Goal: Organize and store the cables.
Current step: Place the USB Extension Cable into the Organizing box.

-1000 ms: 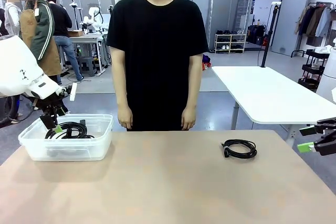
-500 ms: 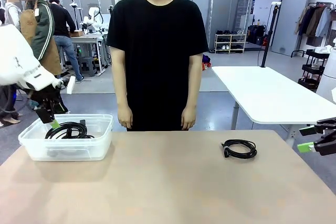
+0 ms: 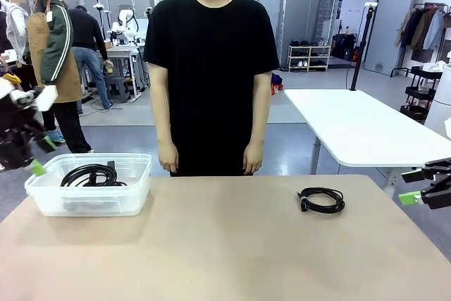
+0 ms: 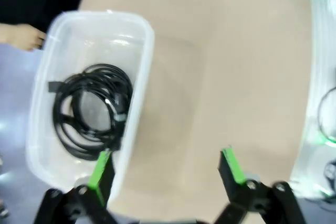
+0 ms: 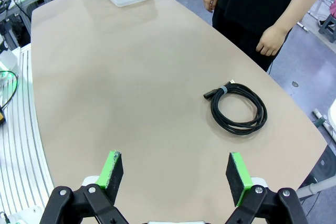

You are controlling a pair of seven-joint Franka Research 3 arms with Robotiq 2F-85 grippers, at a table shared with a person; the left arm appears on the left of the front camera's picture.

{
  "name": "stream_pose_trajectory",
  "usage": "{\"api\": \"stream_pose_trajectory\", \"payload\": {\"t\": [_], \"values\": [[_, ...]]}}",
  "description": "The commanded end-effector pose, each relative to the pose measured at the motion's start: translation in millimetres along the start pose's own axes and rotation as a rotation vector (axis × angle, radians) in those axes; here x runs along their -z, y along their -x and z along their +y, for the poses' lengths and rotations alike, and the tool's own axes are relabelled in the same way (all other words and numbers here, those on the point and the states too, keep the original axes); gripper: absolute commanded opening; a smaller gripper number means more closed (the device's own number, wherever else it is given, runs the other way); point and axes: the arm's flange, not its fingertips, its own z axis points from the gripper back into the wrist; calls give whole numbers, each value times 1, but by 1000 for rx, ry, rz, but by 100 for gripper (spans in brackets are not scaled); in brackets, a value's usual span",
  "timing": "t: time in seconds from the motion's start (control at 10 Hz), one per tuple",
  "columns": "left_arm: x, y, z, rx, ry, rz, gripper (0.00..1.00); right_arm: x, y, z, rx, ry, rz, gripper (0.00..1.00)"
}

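One bundle of cables [image 4: 92, 111] already lies in the clear bin [image 4: 139, 85] below the wide-open, empty left end effector [image 4: 165, 169], while one coiled cable [image 5: 239, 107] waits on the counter [image 5: 131, 87] ahead of the equally open, empty right end effector [image 5: 176, 174].

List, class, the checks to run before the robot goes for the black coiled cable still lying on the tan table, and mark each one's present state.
1. Black coiled cable lies free on the tan table: ok.
2. Right gripper open and empty: ok.
3. Left gripper open and outside the clear plastic bin: ok.
4. Stored black cable coil lies inside the bin: ok.
5. Person's hands off the table: ok.
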Motion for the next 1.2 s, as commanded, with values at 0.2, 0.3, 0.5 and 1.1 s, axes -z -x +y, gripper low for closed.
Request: {"api": "stream_pose_trajectory", "payload": {"t": [0.2, 0.3, 0.5, 1.1], "values": [[4, 67, -61, -85, -85, -201, 100, 0, -1, -1, 8, 1, -12, 100], [7, 79, -66, -113, -87, -245, 100, 0, -1, -1, 8, 1, -12, 100], [15, 97, -71, -129, -70, -277, 100, 0, -1, -1, 8, 1, -12, 100], [8, 96, -75, -152, -53, -242, 100, 0, -1, -1, 8, 1, -12, 100]]}}
